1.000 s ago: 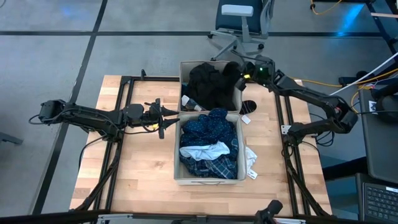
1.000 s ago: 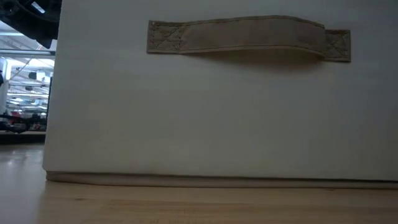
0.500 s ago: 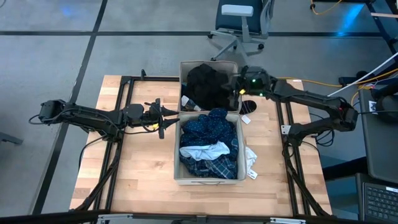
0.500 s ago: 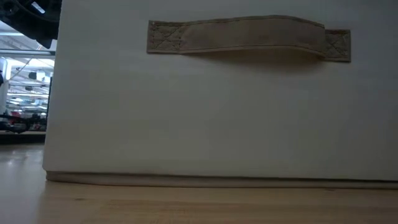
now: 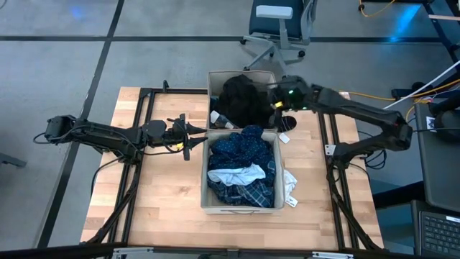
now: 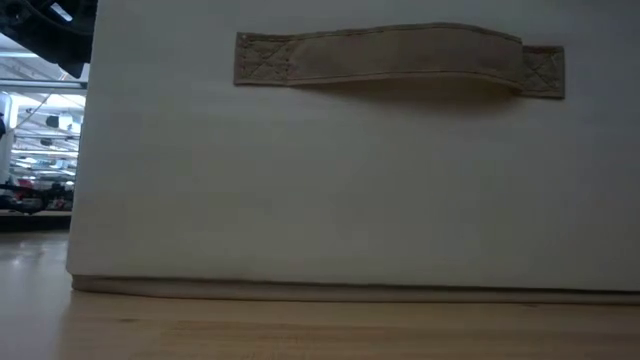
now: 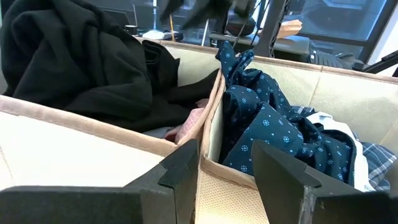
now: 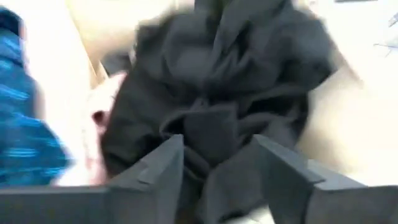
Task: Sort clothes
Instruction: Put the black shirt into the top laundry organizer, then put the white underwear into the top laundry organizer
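Seen from the high view, the right pincer (image 5: 277, 101) is hung over the far bin's (image 5: 213, 78) right rim, just above the black garment (image 5: 241, 99) piled inside; finger state can't be told from up here. A dark sock (image 5: 288, 123) is left on the tabletop (image 5: 165, 194) just right of that bin. The near bin (image 5: 205, 205) is stuffed w/ the navy dotted garment (image 5: 243, 146), white top (image 5: 233, 175) and plaid shirt (image 5: 244, 193). The left pincer (image 5: 188, 137) is parked beside the bins' left walls, well apart from the sock.

Low view: a beige bin wall & handle are shown, plus the tabletop and a strip of the room at left.

Left wrist view: left fingers (image 7: 180, 171) are seen apart, nothing held, aimed at the seam between the bins; black cloth one side, dotted navy the other, a bit of pink shirt (image 7: 189, 124) between.

Right wrist view: right fingers (image 8: 158, 168) are spread, empty, black folds directly beyond.

Handling, as judged: all soft, light, limp fabric; it'll drape and snag on rims. Best pinched at a raised fold or bunched ridge, not a flat spot. The sock is small and should be taken mid-body.
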### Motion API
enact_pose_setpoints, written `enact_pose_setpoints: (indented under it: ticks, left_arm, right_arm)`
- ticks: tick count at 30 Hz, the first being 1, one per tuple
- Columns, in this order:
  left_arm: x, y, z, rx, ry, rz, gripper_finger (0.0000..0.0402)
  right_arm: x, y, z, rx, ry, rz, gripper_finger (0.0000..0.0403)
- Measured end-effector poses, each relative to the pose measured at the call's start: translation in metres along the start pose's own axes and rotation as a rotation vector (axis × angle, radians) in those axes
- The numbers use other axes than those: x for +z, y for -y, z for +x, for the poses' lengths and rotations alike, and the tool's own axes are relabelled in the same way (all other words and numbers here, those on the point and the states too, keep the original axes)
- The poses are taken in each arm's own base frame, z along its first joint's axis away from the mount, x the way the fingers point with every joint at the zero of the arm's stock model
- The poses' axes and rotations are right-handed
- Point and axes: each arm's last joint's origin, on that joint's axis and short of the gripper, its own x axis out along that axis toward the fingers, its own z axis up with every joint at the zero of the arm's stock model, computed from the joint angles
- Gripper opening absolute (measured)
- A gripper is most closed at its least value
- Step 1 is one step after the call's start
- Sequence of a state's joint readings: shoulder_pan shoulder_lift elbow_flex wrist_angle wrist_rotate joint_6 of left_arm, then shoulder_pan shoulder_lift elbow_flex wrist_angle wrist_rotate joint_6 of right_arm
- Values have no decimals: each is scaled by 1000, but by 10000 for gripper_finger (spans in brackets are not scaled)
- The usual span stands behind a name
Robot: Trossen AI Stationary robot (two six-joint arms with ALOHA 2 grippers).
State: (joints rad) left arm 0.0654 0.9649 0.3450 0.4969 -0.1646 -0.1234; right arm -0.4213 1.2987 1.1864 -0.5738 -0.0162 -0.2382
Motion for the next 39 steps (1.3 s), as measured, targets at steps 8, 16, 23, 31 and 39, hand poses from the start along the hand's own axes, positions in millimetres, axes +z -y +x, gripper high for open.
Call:
enact_pose_setpoints:
  ticks: [8,16,23,31,39]
  left_arm:
    - [0,0,0,0,0,0,139]
    - [0,0,0,-1,4,-4,139]
    - [0,0,0,-1,6,-2,139]
    - [0,0,0,-1,7,-2,139]
    - [0,0,0,0,8,-2,139]
  right_arm:
    - [33,-25,-98,51,-90,126,267]
    - [-22,-77,-145,86,-192,229,273]
    - [-86,-116,-136,159,-263,298,273]
    - [-147,-163,-99,264,-307,271,273]
    - [-171,-204,-65,326,-236,245,273]
